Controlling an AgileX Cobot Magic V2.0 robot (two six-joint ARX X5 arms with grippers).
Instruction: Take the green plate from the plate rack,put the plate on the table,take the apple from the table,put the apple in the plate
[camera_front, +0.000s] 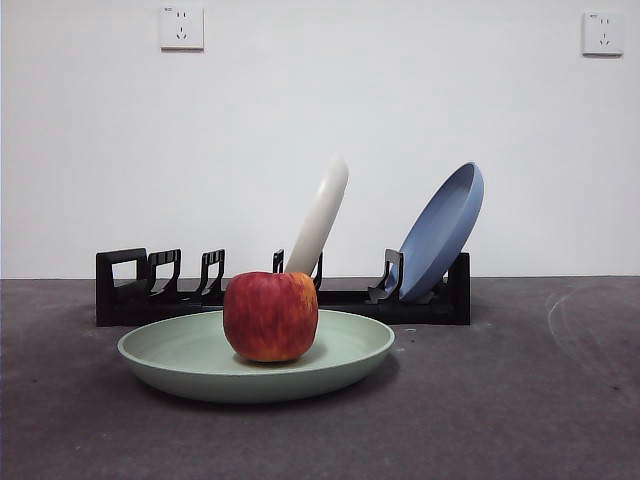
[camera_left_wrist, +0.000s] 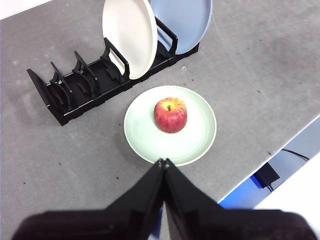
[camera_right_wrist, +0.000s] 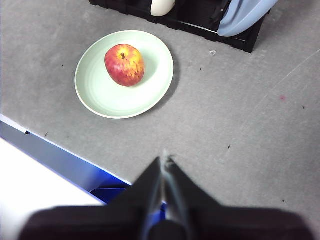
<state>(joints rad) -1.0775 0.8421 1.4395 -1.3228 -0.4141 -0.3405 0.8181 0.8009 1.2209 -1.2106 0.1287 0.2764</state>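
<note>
The green plate (camera_front: 190, 365) lies flat on the dark grey table (camera_front: 520, 400), in front of the black plate rack (camera_front: 130, 290). The red apple (camera_front: 270, 315) sits upright in the plate's middle. The plate (camera_left_wrist: 145, 135) and apple (camera_left_wrist: 170, 114) also show in the left wrist view, and in the right wrist view the plate (camera_right_wrist: 105, 97) holds the apple (camera_right_wrist: 124, 65). My left gripper (camera_left_wrist: 162, 162) is shut and empty, raised well above the plate's near rim. My right gripper (camera_right_wrist: 165, 160) is shut and empty, high above bare table beside the plate. Neither arm shows in the front view.
A cream-white plate (camera_front: 320, 215) and a blue plate (camera_front: 440, 232) stand tilted in the rack's slots. The rack's left slots (camera_left_wrist: 70, 85) hold nothing. The table's edge (camera_left_wrist: 270, 155) runs close to the green plate, with a drop beyond it.
</note>
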